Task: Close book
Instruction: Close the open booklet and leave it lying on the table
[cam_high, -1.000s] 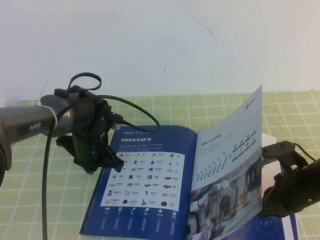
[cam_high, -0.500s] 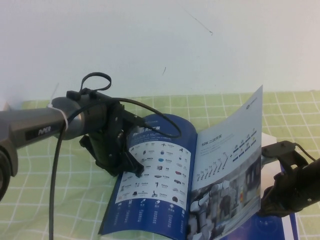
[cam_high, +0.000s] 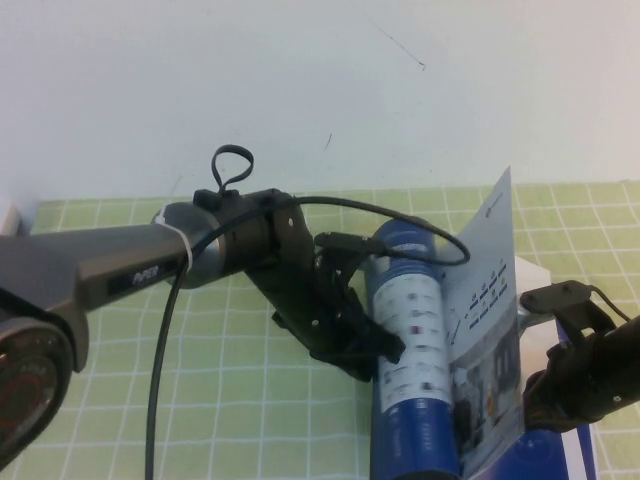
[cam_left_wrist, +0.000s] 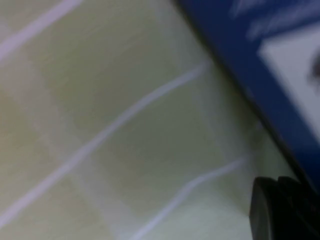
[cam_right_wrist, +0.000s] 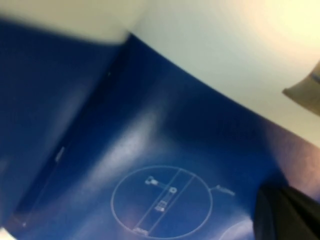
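Book (cam_high: 418, 432), spine between its left and right pages, half-folded on green-checked counter (cam_high: 200, 400), left gripper (cam_high: 375, 350) against its curled page (cam_high: 410, 300), right gripper (cam_high: 540, 398) beside the upright page (cam_high: 490, 300); neither grip readable.

Raised camera looks down; both wrist cameras sit close, sharing the book (cam_high: 415, 300)

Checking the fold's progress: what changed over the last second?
The left gripper swept rightward over the checked cloth, pushing the left page of the book up from flat into a steep curl toward the right page. The right gripper stayed beside the book's right edge, and the right page stayed raised.
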